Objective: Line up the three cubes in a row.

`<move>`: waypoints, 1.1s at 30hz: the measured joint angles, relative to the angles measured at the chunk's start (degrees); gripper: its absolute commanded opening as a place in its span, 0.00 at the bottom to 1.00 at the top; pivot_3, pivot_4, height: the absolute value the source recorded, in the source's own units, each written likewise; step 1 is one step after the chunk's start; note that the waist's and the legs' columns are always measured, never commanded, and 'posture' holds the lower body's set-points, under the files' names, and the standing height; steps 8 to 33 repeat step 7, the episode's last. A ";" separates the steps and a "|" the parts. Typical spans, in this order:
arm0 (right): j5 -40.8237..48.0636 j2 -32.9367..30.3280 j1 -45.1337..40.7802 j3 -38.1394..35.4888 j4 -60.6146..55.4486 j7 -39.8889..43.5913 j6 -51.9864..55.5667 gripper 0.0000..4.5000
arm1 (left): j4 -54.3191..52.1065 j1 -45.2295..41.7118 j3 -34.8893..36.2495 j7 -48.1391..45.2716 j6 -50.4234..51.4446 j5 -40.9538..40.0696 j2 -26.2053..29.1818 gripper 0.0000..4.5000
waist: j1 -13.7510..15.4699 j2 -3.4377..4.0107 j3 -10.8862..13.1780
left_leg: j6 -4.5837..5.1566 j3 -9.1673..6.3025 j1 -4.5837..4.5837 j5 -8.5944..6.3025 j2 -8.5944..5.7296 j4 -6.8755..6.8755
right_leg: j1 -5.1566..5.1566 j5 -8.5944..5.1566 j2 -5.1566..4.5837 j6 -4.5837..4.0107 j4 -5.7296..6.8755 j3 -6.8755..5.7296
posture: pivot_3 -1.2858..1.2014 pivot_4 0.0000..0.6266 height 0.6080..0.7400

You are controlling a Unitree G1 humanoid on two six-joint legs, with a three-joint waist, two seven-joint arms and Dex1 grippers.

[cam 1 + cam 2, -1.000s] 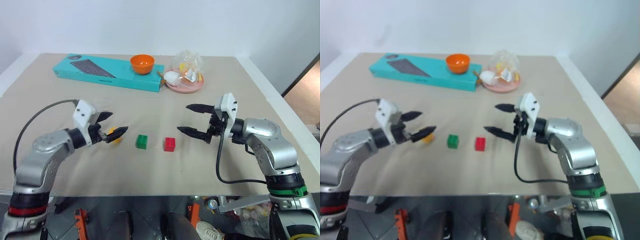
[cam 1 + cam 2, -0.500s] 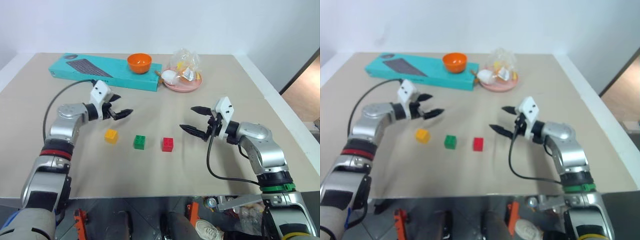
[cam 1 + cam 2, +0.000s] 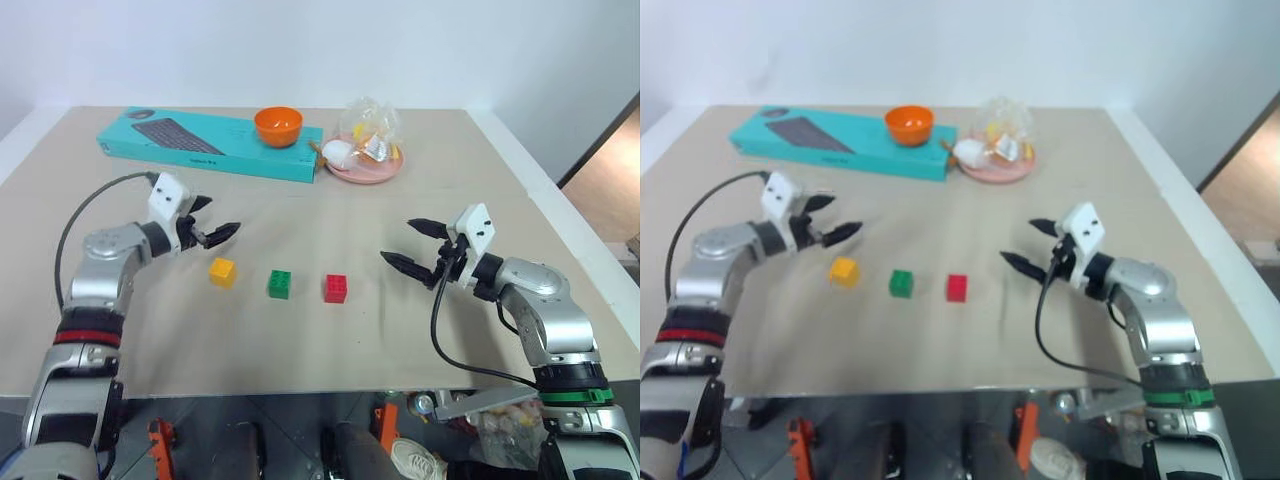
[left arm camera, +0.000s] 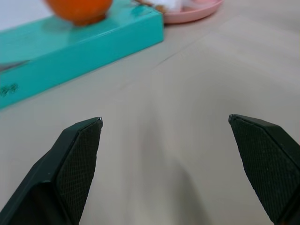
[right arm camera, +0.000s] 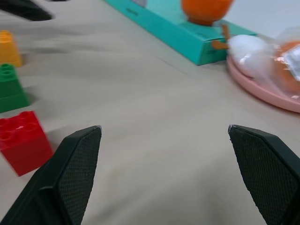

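The three cubes, yellow-orange cube (image 3: pixel 222 271), green cube (image 3: pixel 280 283) and red cube (image 3: pixel 336 288), already lie in an evenly spaced row on the table (image 3: pixel 300 340), none touching another, so the line-up looks done. The yellow-orange one sits just in front of the left gripper (image 3: pixel 213 233); the red one lies a little off the tips of the right gripper (image 3: pixel 414 246). Both grippers stand wide and empty, hanging clear to either side, likely so as not to nudge the row.
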 measured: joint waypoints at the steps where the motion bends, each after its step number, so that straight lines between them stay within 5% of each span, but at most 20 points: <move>1: 0.01 -0.07 0.38 -0.31 0.00 -0.20 -0.04 1.00 | -1.78 1.58 0.91 0.97 1.15 -0.38 0.63 0.99 | 0.04 0.00 0.00 | 0.00 0.01 0.02 0.00 0.01 0.00 | 0.01 0.01 0.00 -0.02 0.00 0.00 | 0.52 0.24 1.00; 7: -0.02 0.43 1.32 -1.66 0.03 -2.48 -0.62 1.00 | -6.34 5.88 5.49 8.66 2.97 -0.51 1.03 0.99 | 0.25 0.00 0.00 | 0.05 -0.03 0.11 0.08 -0.06 0.02 | 0.15 0.09 -0.08 -0.01 0.00 -0.09 | 0.52 0.24 1.00; 33: -0.02 0.43 1.32 -1.66 0.03 -2.48 -0.62 1.00 | -6.34 5.88 5.49 8.66 2.97 -0.51 1.03 0.99 | 0.25 0.00 0.00 | 0.05 -0.03 0.11 0.08 -0.06 0.02 | 0.15 0.09 -0.08 -0.01 0.00 -0.09 | 0.52 0.24 1.00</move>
